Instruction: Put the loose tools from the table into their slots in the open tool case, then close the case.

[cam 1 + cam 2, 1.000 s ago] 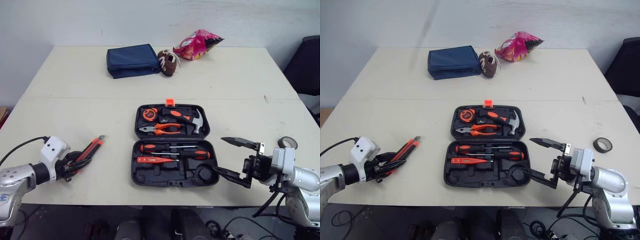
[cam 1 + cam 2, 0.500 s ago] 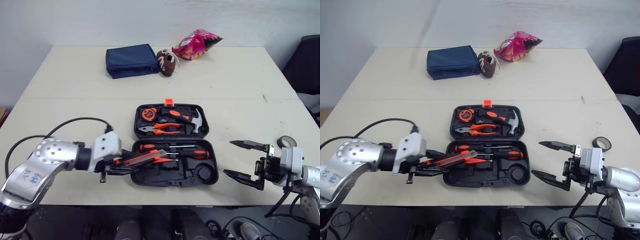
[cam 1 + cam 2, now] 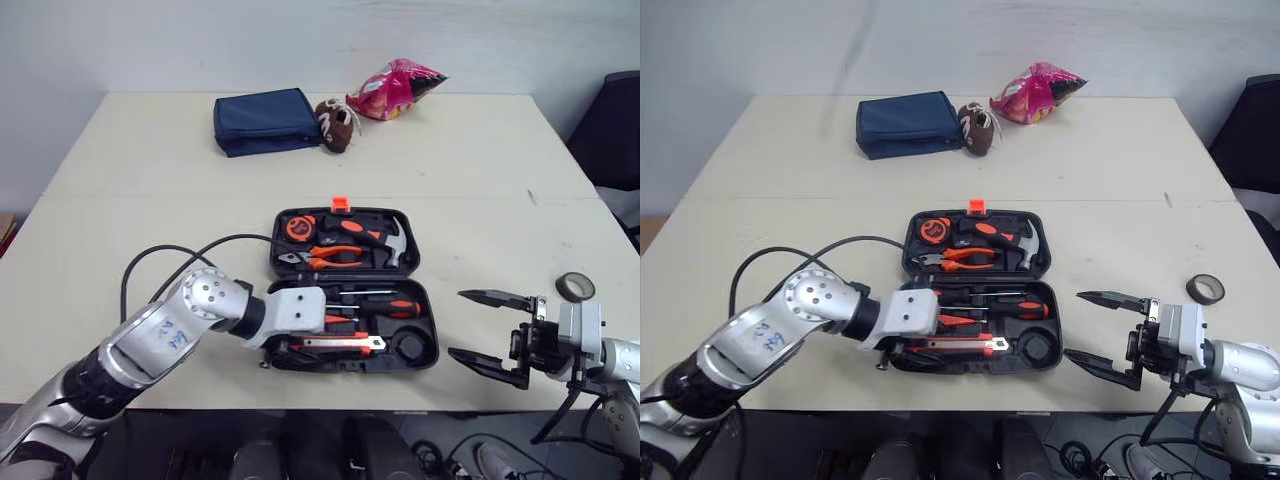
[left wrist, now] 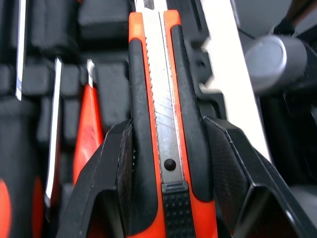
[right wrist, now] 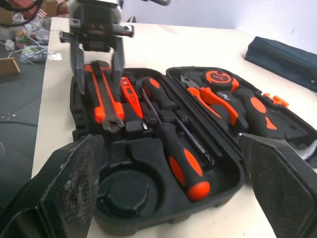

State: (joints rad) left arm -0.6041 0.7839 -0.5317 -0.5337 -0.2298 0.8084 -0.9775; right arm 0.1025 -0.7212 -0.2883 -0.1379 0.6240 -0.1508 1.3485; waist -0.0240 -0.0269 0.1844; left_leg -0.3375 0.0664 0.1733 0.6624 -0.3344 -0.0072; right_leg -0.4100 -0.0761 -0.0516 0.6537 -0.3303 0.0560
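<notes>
The black tool case (image 3: 425,300) lies open near the table's front edge. Its far half holds a tape measure, pliers (image 3: 325,258) and a hammer. Its near half holds screwdrivers (image 3: 385,305). My left gripper (image 4: 168,126) is shut on an orange and black utility knife (image 3: 340,345), which lies lengthwise along the front row of the near half. I cannot tell whether the knife is seated in a slot. My right gripper (image 3: 485,328) stands open and empty just right of the case. A black tape roll (image 3: 574,287) lies on the table farther right.
At the back of the table are a blue pouch (image 3: 265,120), a small brown shoe (image 3: 335,125) and a pink snack bag (image 3: 395,88). A dark chair (image 3: 615,120) stands off the right edge. A round recess (image 3: 408,347) in the case's front right corner is bare.
My left arm has carried the knife from the table's left side over the case and down onto its front row. The right gripper has drawn back to the right and stays open.
</notes>
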